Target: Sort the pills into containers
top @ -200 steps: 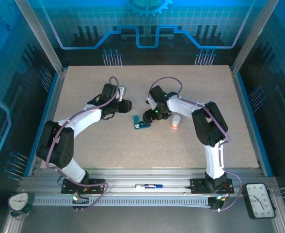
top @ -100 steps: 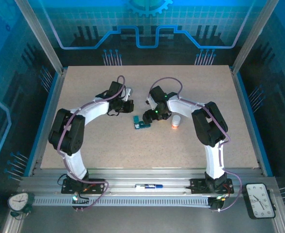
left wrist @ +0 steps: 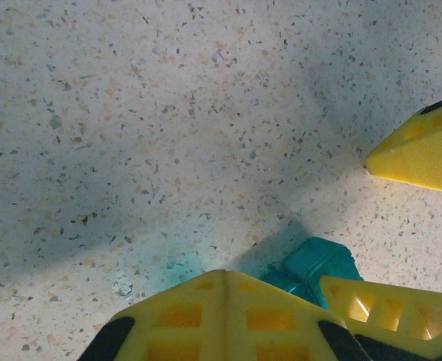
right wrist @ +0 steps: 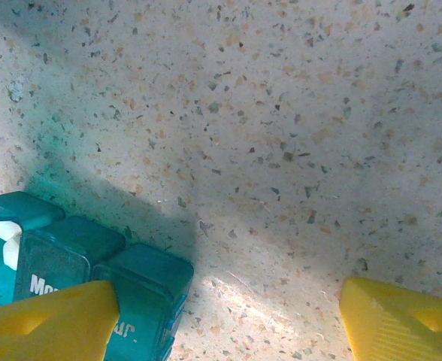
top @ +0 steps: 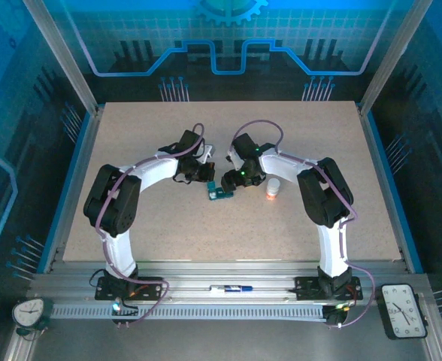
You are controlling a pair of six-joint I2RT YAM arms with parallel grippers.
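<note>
The left arm's jaws are shut, the right arm's gape wide, empty, near the small teal-green plastic pill box (top: 219, 193) on the speckled table (top: 168, 226); a white orange-bottomed bottle (top: 272, 187) stands close.

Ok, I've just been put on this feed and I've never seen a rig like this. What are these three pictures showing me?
Two white robot arms are bolted at the near edge of a speckled beige table. The overhead picture looks down from behind them. The other two pictures come from a camera on each wrist, so the yellow wedges in them are the arms' fingers. Between the arms lies a small teal-green plastic pill box, and to its right stands a small white and orange bottle. The left end effector and the right end effector both hover close to the pill box, the left one's jaws shut, the right one's open, holding nothing.
</note>
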